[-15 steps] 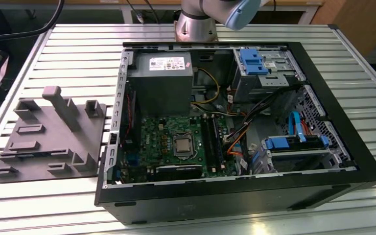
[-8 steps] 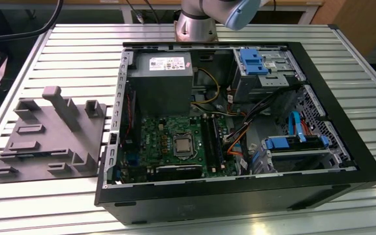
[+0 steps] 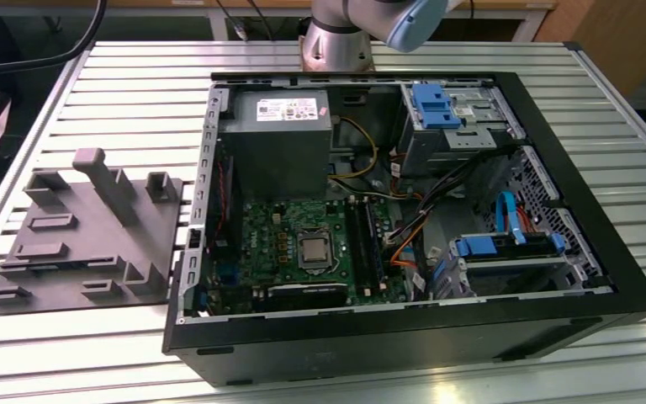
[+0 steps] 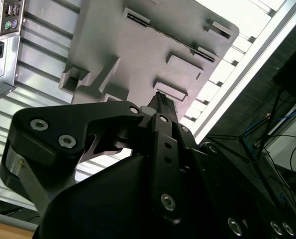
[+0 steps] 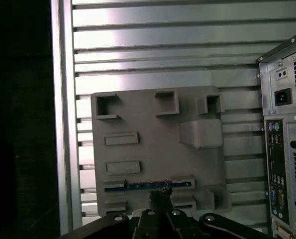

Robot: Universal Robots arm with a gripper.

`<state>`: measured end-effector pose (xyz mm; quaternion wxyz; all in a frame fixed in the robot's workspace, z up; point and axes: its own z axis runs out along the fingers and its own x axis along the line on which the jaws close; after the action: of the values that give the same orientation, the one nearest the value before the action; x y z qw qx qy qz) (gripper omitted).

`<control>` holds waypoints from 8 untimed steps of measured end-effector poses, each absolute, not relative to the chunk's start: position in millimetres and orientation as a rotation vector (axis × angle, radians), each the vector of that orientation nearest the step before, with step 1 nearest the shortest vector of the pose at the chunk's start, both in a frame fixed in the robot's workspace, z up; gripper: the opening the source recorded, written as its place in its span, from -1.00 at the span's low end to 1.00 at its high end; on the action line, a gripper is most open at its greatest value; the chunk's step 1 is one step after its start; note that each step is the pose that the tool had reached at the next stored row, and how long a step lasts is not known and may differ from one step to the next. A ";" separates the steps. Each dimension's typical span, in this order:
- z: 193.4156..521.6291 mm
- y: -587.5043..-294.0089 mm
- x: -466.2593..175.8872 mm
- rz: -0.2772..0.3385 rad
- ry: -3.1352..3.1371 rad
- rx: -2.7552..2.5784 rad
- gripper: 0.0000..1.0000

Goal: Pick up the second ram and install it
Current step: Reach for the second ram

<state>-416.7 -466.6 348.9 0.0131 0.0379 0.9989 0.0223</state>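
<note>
The second ram [image 5: 148,186], a thin blue-green stick, stands on its edge in a slot of the grey moulded tray [image 5: 152,144]. In the first wrist view my gripper [image 5: 160,195] hangs well above that tray, its dark fingertips lined up over the ram's middle. The fingertips are pressed together with nothing between them. In the second wrist view the gripper [image 4: 160,99] points at the tray [image 4: 138,55] from a distance. In the exterior view the tray [image 3: 82,244] lies to the left of the open computer case [image 3: 413,219].
The case lies on a slatted aluminium table [image 3: 132,93], with the motherboard [image 3: 289,244] and its black slot rails [image 3: 362,244] exposed. A grey power supply [image 3: 278,126] and blue drive clips [image 3: 436,105] sit inside. The case's rear ports [image 5: 282,164] are close beside the tray.
</note>
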 end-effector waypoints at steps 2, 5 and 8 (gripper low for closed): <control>348.2 -466.8 -417.1 0.069 3.112 0.118 -0.79; 347.1 -467.2 -418.0 0.069 3.112 0.118 -0.79; 345.8 -467.6 -418.8 0.069 3.112 0.118 -0.79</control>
<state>-418.8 -467.6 345.8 0.0131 0.0379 0.9989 0.0223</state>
